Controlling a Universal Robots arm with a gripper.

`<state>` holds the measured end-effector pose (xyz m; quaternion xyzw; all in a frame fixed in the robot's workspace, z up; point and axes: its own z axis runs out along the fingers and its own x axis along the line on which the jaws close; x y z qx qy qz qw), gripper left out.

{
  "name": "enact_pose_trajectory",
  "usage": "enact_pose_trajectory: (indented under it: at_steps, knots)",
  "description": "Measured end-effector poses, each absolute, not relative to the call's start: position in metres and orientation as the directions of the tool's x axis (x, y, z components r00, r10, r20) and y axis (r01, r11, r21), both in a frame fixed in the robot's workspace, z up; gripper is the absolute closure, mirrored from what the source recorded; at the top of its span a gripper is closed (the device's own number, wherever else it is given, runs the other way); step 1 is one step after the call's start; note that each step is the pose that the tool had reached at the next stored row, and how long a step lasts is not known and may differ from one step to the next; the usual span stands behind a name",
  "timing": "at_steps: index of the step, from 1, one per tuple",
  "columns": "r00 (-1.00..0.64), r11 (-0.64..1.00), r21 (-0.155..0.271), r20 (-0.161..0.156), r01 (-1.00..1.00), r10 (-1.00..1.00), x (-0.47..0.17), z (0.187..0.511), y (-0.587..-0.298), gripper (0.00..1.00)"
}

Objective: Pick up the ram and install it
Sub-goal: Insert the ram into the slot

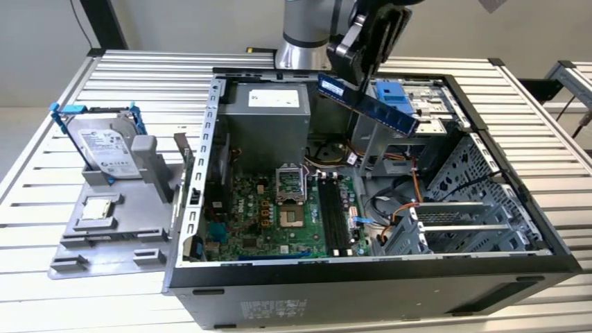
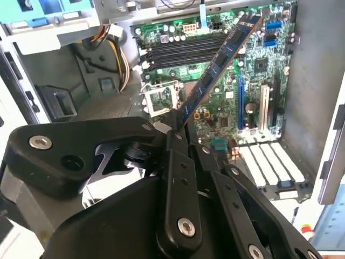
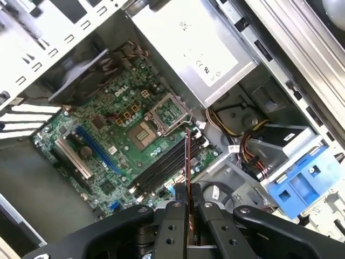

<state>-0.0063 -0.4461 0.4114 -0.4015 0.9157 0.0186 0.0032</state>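
My end effector (image 1: 354, 69) is clenched on the ram (image 1: 368, 104), pinching it near the middle. The stick hangs in the air above the far part of the open computer case (image 1: 199, 180), touching nothing else. In the exterior view it slants, high end near the power supply (image 1: 268, 111), low end over the blue drive bay (image 1: 393, 91). In both wrist views I see the fingertips closed flat on the board's faces, with the long edges of the ram (image 2: 215, 70) free.

Below it the motherboard (image 1: 268, 215) lies flat on the case floor. The black memory slots (image 1: 333, 215) run in a row just beside the processor socket (image 1: 290, 201), and the room straight above them is open. Orange cables (image 1: 414, 198) lie towards the exterior view's right of the slots. In the first wrist view the ram (image 3: 187, 162) shows edge-on over the memory slots (image 3: 161, 164).

The case stands on the slatted counter (image 1: 138, 76).
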Motion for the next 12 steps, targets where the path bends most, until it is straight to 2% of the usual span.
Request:
enact_pose_trajectory:
  at_steps: [12]
  knots:
    - [-0.803,0.802,0.032,-0.021,-0.596,-0.596,-0.0063,0.4114,-0.4461,1.00]
